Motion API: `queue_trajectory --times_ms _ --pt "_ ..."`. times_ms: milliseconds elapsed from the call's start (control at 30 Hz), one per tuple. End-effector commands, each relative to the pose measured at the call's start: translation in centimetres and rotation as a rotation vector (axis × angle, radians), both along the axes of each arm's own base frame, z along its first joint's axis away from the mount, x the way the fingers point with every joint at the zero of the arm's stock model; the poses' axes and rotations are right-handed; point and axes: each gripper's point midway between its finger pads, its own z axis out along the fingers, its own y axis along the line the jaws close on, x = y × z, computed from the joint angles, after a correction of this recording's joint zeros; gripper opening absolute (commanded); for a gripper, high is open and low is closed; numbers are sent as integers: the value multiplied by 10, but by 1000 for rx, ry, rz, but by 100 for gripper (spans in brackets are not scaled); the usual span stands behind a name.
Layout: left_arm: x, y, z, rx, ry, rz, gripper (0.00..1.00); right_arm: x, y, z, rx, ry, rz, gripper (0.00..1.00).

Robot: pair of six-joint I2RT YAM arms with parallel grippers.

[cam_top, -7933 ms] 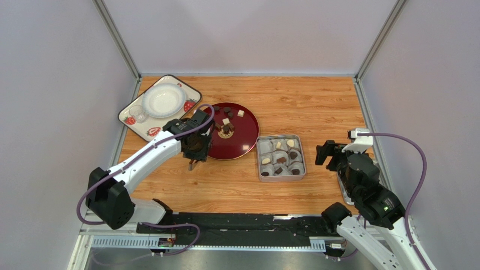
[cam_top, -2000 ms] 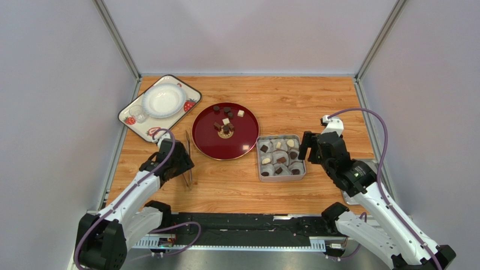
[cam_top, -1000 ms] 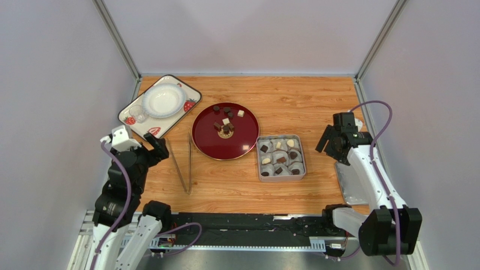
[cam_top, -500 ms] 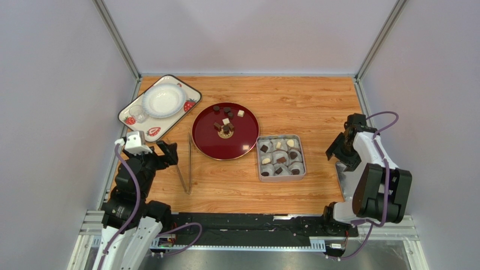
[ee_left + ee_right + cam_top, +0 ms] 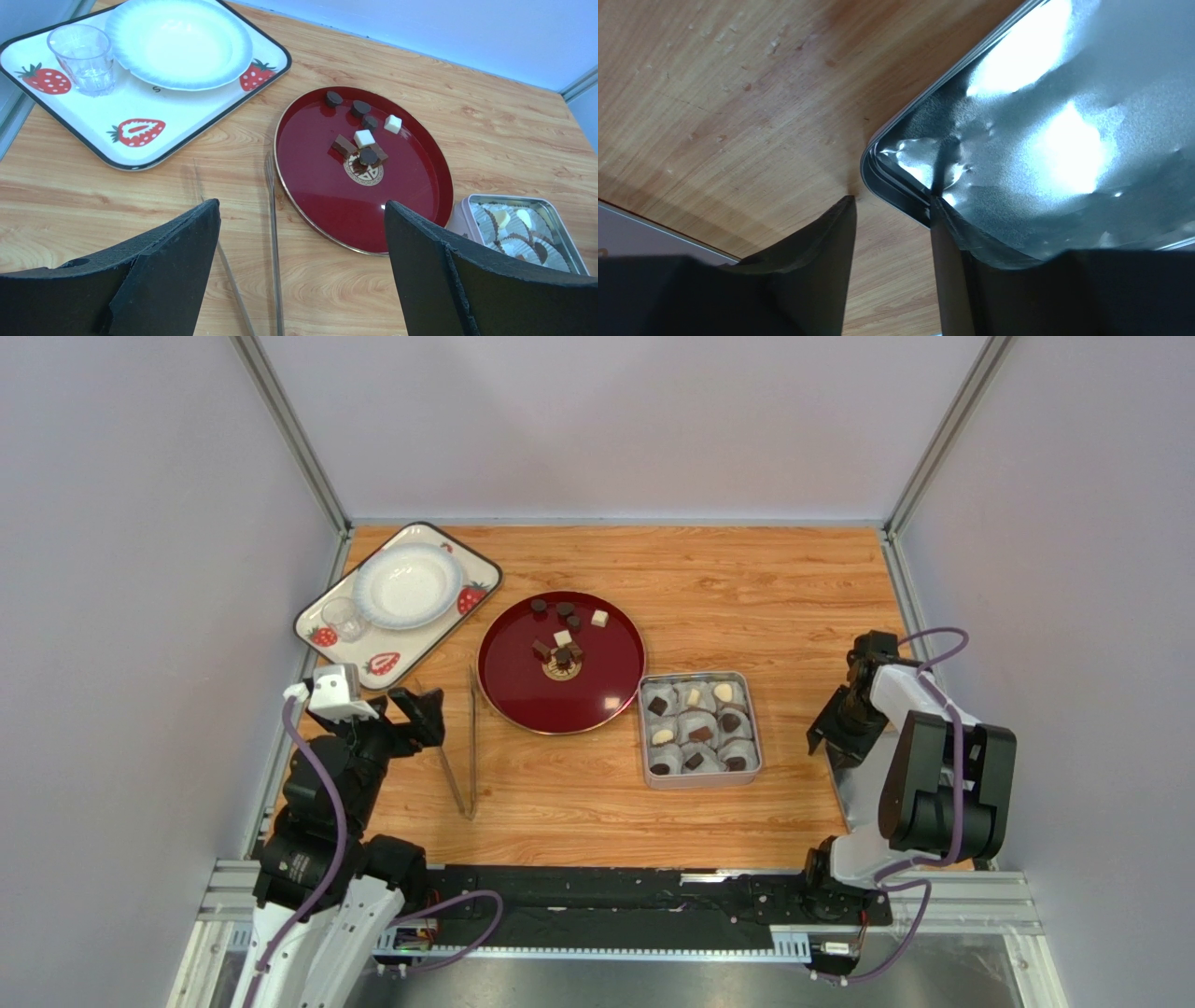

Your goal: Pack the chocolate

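Fingers (image 5: 168,266) of the left gripper (image 5: 302,210) stand spread wide and empty above the wooden table (image 5: 491,126), thin metal tongs (image 5: 272,231) lying below them. The right gripper (image 5: 892,203) straddles a corner of the flat silver metal lid (image 5: 1053,140), one finger outside the rim, one on the lid (whether they pinch it I cannot tell). The chocolate (image 5: 361,138), small dark and white pieces, lies partly on the round dark-red plate (image 5: 414,189) and partly in the square grey tin (image 5: 462,215) just beside it.

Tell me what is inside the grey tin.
The grey tin holds white paper cups carrying dark and cream chocolate pieces. The cups cover the tin's floor, so anything beneath them is hidden.
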Motion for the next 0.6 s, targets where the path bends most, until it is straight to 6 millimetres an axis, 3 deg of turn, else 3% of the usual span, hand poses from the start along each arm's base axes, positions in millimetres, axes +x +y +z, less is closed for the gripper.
queue_trajectory --times_ms 0,133,300,333,467,567 --pt "1 -2 9 3 -43 -16 94 20 5 -6 17 -45 20 36" --pt "1 -3 8 3 -39 -16 94 43 17 -5 50 -73 43 29" --pt "2 -2 7 4 -34 -11 94 82 9 0 -7 -106 25 19" --pt "2 -3 7 3 -33 -14 94 98 6 8 -20 -140 19 19" --pt "2 -3 6 5 -30 -14 93 131 -5 12 -61 -171 26 21" --pt "2 -2 6 6 -25 -11 93 131 -7 10 -67 -125 63 26"
